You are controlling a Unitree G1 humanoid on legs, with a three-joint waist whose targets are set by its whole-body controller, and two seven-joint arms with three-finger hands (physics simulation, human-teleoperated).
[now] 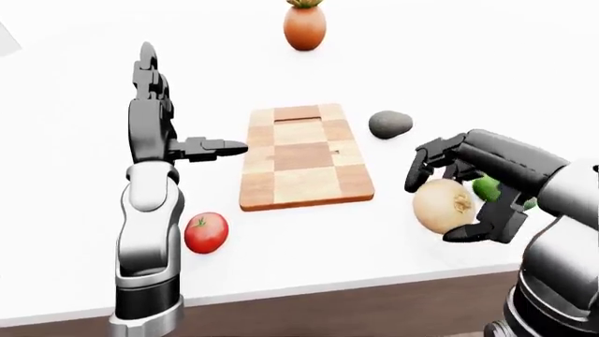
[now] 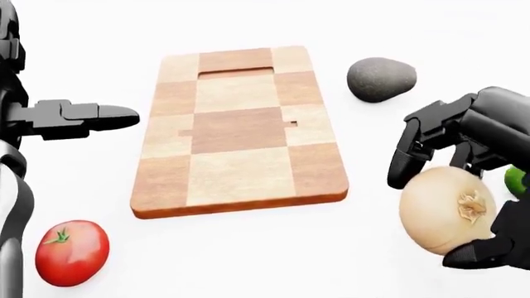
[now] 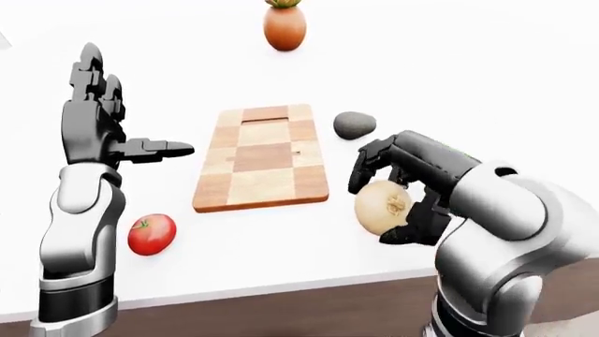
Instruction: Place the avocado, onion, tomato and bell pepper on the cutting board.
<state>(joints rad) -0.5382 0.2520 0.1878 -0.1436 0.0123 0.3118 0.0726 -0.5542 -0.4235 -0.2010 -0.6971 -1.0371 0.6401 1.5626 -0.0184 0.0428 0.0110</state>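
The checkered wooden cutting board [image 2: 240,130] lies bare in the middle of the head view. A dark grey avocado [image 2: 379,79] rests to its right. At the lower left is the red tomato [image 2: 71,251]. My right hand [image 1: 435,210] is curled round the pale onion [image 2: 452,211], fingers over its top left and thumb under it, right of the board's lower corner. A sliver of the green bell pepper [image 2: 517,181] peeks out behind that hand. My left hand [image 1: 187,105] is open, fingers upright and thumb pointing at the board's left edge.
An orange pot with a plant [image 1: 305,27] stands far above the board in the left-eye view. The white counter's edge [image 1: 328,286] runs along the bottom, with a dark drop below it.
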